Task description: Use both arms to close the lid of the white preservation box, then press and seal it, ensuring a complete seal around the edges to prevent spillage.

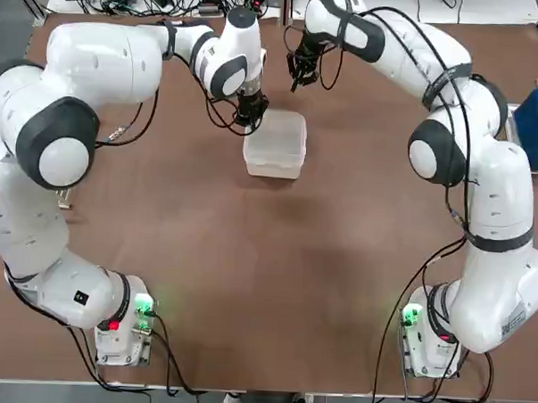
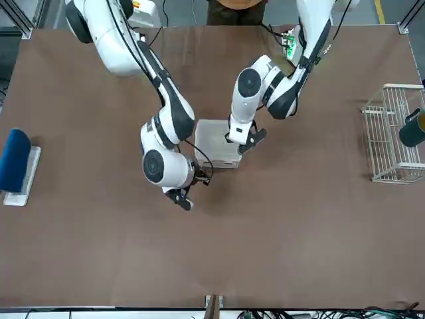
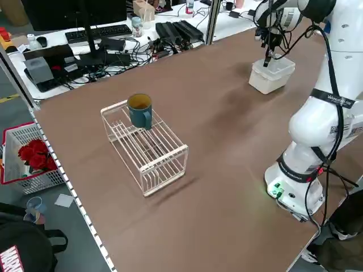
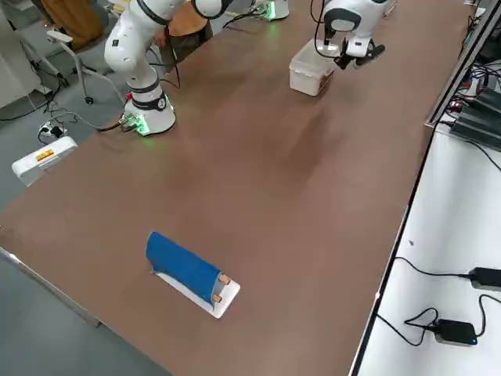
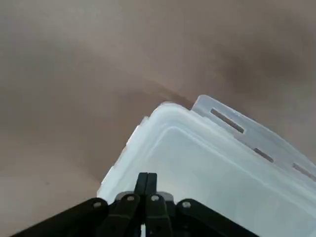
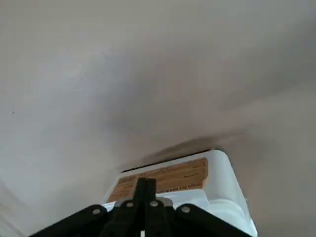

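The white preservation box (image 1: 275, 144) sits toward the far middle of the table (image 1: 274, 282), its lid (image 1: 281, 131) already lying flat on top, so what remains appears to be sealing the edges. At its left edge the left gripper (image 1: 250, 114), fingers pinched together with nothing between them, bears down on the lid's rim, a blunt tip suited to pressing. To the right, beyond the box's far side, the right gripper (image 1: 299, 75) hangs clear, likewise closed and empty, seemingly readied to press the opposite edge.
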`<state>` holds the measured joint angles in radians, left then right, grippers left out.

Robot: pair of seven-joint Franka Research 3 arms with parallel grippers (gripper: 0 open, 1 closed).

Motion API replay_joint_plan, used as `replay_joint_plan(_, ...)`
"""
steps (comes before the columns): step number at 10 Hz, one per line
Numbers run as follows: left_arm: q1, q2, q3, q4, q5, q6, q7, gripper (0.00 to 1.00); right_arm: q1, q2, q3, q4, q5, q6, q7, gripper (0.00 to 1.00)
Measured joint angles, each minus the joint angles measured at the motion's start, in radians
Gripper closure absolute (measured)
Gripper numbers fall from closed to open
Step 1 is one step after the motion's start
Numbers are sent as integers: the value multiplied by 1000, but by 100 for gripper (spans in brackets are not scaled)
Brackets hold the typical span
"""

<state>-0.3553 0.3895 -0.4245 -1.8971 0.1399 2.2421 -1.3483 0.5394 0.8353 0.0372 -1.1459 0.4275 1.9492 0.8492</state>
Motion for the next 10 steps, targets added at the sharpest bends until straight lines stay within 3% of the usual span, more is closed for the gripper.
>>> replay_joint_plan(10,0,-12,-6,-25,36,33,-46,99,46,59,32,13,0,32,-12,99)
